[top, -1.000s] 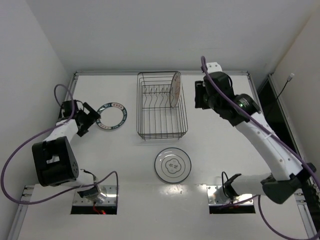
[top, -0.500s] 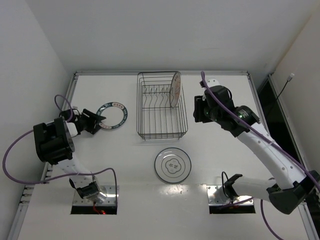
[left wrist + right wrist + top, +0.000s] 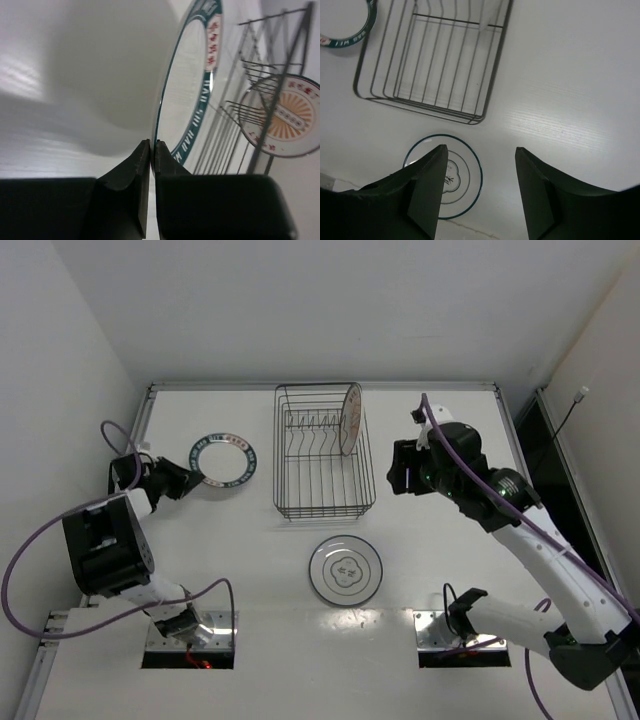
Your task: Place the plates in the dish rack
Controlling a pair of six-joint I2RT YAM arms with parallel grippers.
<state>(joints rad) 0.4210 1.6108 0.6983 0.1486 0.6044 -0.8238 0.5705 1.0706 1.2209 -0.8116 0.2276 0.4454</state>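
The left arm (image 3: pixel 105 545) folds back from its base at the near edge of the desk (image 3: pixel 450 570) and reaches out to the far left. Its wrist sits low, turned so the left pincer (image 3: pixel 188 479) points toward the centre. In the left wrist view its fingers (image 3: pixel 135 175) are pressed almost together, clamped on the rim of the white plate with the lettered band (image 3: pixel 192 95). The right arm (image 3: pixel 545 550) rises from its base and stretches up and across toward the middle, wrist bent downward. The right pincer (image 3: pixel 480 149) hangs above the desk, fingers spread wide with nothing between them.
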